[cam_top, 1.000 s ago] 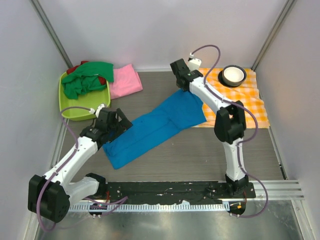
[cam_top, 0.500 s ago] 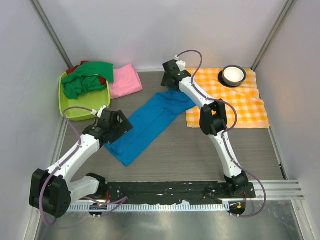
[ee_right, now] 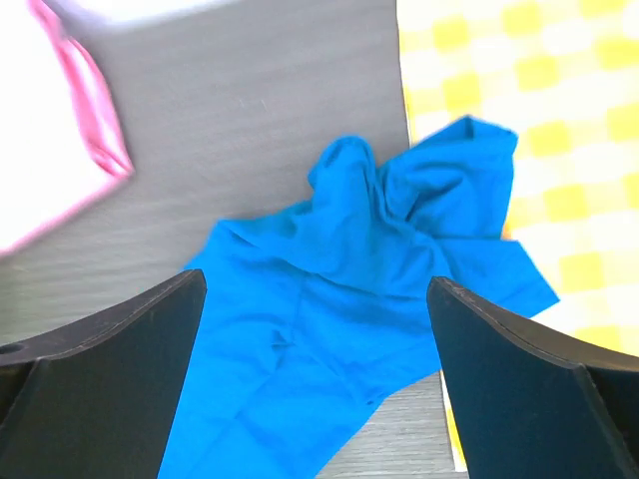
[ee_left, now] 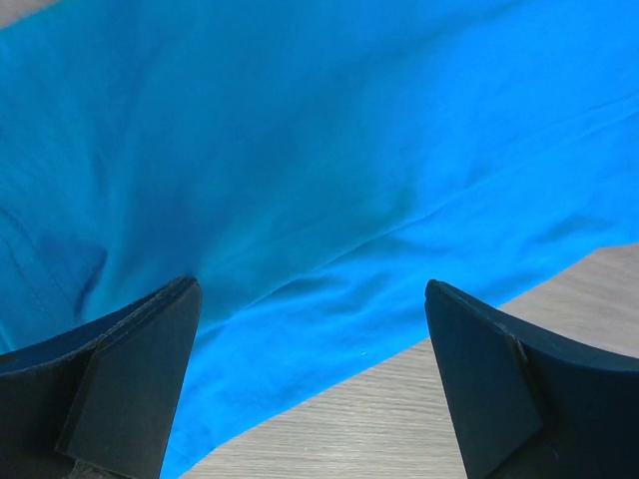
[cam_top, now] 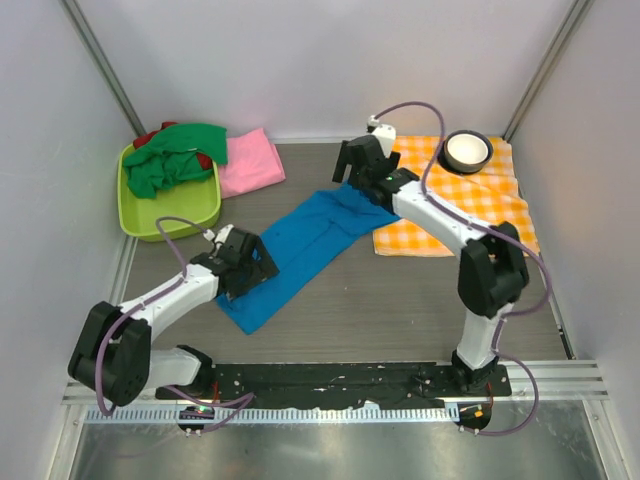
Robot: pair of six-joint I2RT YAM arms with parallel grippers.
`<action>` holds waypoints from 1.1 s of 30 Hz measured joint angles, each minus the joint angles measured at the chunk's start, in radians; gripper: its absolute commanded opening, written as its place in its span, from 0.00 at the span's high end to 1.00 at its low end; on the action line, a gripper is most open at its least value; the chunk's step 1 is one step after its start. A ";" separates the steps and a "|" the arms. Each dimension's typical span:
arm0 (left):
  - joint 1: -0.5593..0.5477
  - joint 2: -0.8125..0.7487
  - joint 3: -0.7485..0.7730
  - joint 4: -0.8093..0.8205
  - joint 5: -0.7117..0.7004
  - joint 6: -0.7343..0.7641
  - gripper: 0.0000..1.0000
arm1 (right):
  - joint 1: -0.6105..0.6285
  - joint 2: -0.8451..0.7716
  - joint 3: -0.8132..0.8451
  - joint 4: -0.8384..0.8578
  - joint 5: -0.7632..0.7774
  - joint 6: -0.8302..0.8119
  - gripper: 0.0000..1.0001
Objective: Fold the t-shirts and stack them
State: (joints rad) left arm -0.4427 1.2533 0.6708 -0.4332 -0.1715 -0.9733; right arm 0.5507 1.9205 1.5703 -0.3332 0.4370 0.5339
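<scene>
**Ana:** Grey wood-grain tabletop [cam_top: 400, 300], pale walls on three sides. Where is the bright blue cotton t-shirt [cam_top: 300, 240]?

**Ben:** It lies across the middle as a long slanted strip. Its far end is bunched up, and the right wrist view shows that end [ee_right: 399, 200] overlapping the edge of the orange-and-white checked cloth [ee_right: 559, 120].

**Ana:** And the right gripper [cam_top: 350, 170]?

**Ben:** It hovers over that bunched end with its fingers spread wide and nothing between them [ee_right: 315, 284].

**Ana:** The left gripper [cam_top: 250, 268]?

**Ben:** It is also spread wide, low over the near end of the blue shirt [ee_left: 319, 150], with only cloth and a bit of table between the fingers [ee_left: 310, 294]. I cannot tell whether the tips touch the fabric.

**Ana:** The other shirts?

**Ben:** The soft pink t-shirt [cam_top: 250, 165] lies folded at the back left. Just beside it is the lime-green plastic tub [cam_top: 165, 222], with the crumpled green t-shirt [cam_top: 175, 155] heaped on top. The red t-shirt [cam_top: 148, 138] peeks out from under the green one.

**Ana:** Anything else?

**Ben:** A round white bowl with a black rim [cam_top: 467, 150] sits on the far corner of the checked cloth.
</scene>
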 measured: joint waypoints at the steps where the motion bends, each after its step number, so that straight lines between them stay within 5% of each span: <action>1: -0.018 0.016 -0.009 0.000 -0.006 -0.008 0.00 | 0.000 -0.058 -0.023 0.019 0.008 -0.006 0.00; 6: -0.087 0.060 -0.021 0.012 -0.049 -0.027 0.00 | -0.002 -0.268 -0.167 0.100 0.040 -0.022 0.00; 13: -0.208 0.066 -0.036 0.029 -0.169 -0.087 0.00 | -0.002 -0.360 -0.371 0.082 0.032 -0.019 0.00; 22: -0.677 0.090 -0.022 0.053 -0.258 -0.354 0.00 | -0.002 -0.422 -0.355 -0.017 0.043 -0.021 0.00; 33: -1.061 0.411 0.331 0.011 -0.282 -0.513 0.00 | -0.006 -0.422 -0.327 -0.150 0.066 -0.017 0.00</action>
State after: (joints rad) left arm -1.5032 1.6646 1.0016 -0.4221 -0.4538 -1.4868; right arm 0.5446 1.4986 1.2430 -0.4828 0.5034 0.5167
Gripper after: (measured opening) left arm 0.996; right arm 0.996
